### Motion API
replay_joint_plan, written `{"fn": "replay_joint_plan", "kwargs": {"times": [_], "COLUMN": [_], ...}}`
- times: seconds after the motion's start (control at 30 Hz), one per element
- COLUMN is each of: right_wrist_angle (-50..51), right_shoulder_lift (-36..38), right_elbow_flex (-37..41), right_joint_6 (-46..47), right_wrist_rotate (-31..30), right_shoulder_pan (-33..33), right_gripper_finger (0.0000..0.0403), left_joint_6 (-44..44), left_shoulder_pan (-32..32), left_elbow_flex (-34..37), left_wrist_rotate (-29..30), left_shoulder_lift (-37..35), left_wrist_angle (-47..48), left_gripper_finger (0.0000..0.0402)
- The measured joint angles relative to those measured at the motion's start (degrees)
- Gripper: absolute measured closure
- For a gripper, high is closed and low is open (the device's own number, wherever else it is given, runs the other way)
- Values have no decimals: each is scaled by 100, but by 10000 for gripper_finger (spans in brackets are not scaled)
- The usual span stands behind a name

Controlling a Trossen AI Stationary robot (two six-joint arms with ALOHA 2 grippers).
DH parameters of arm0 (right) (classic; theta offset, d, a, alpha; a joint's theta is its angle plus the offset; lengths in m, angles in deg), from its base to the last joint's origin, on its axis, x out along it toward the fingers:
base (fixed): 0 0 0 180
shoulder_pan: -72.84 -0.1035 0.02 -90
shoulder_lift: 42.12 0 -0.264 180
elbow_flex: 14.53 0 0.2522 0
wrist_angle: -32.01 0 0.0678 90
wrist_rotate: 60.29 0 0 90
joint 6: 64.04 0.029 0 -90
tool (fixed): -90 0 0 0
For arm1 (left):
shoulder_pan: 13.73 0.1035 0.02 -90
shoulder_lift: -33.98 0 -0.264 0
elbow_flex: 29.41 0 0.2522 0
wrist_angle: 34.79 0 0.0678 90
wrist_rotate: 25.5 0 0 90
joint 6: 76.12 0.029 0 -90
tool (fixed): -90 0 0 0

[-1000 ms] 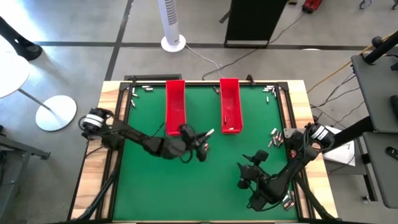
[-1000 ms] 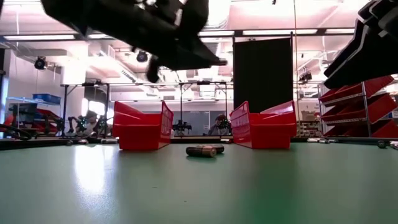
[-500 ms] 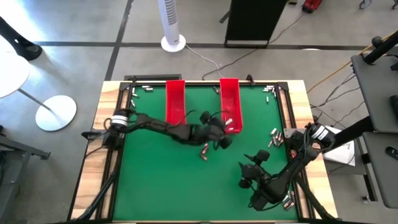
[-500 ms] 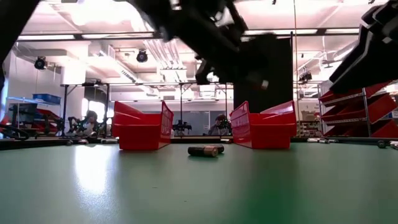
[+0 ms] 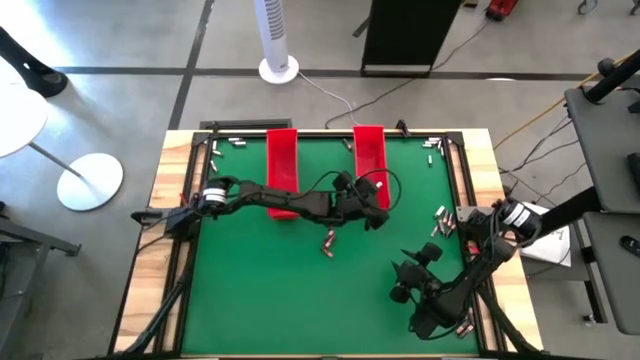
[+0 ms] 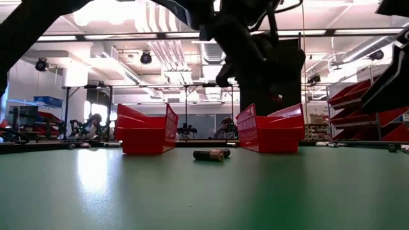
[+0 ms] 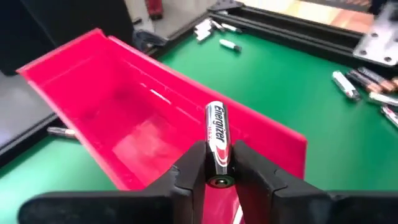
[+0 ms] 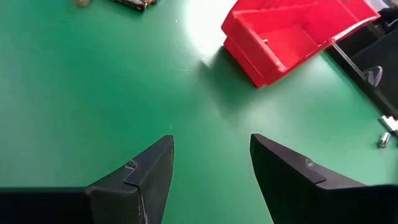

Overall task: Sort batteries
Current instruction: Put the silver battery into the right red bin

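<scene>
**Battery held over the right-hand tray, ready for release**

High view: the battery itself cannot be made out here; the left gripper (image 5: 374,205) reaches across the green table (image 5: 250,290) to the near end of the right tray (image 5: 368,160). The left tray (image 5: 281,160) lies at its 9 o'clock. Loose batteries (image 5: 330,240) lie at the gripper's 7 o'clock, more (image 5: 440,220) at 3 o'clock. The right gripper (image 5: 408,282) waits near the table's 5 o'clock corner.

Low view: only this view shows the left gripper (image 6: 255,57) raised clear above the tray (image 6: 271,131), and a dark battery pair (image 6: 211,154) lying between the trays.

Left wrist view: only here is the grip plain, fingers (image 7: 189,171) clamped on a silver, black and red battery (image 7: 217,140) above the tray's hollow (image 7: 130,124). A good release probably means centring over the hollow, away from the wall, then opening gently.

Right wrist view: fingers (image 8: 146,171) stand apart, empty.
</scene>
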Motion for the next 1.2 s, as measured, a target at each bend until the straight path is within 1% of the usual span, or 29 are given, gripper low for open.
{"fn": "replay_joint_plan", "kwargs": {"times": [0.2,0.3,0.5,0.6,0.7,0.87,1.0,1.1,1.2], "right_wrist_angle": [2,24,84,250,236,152,-85,-145,-63], "right_shoulder_lift": [0,0,0,0,0,-4,-46,-46,-5], "right_elbow_flex": [1,2,2,2,3,47,81,-79,-536], "right_joint_6": [215,490,802,1394,1816,2316,2355,1960,1195], "right_wrist_rotate": [-21,-179,-284,-285,-149,519,1048,1394,1690], "right_shoulder_pan": [-37,-17,33,33,33,33,20,18,13], "right_gripper_finger": [197,197,197,197,197,197,197,197,197], "left_joint_6": [-184,-229,93,45,-364,-1473,-2595,-3492,-4194], "left_shoulder_pan": [-5,-5,-246,-502,-770,-1213,-1558,-1816,-2111], "left_elbow_flex": [-310,-674,-1349,-1612,-1702,-1508,-1040,-457,333], "left_wrist_rotate": [33,30,66,367,757,1309,1620,1790,2012], "left_shoulder_lift": [31,31,2,-77,-188,-391,-671,-1059,-1712], "left_wrist_angle": [711,1359,2513,3170,3817,4944,6013,6662,6826], "left_gripper_finger": [292,261,206,192,184,180,179,179,179]}}
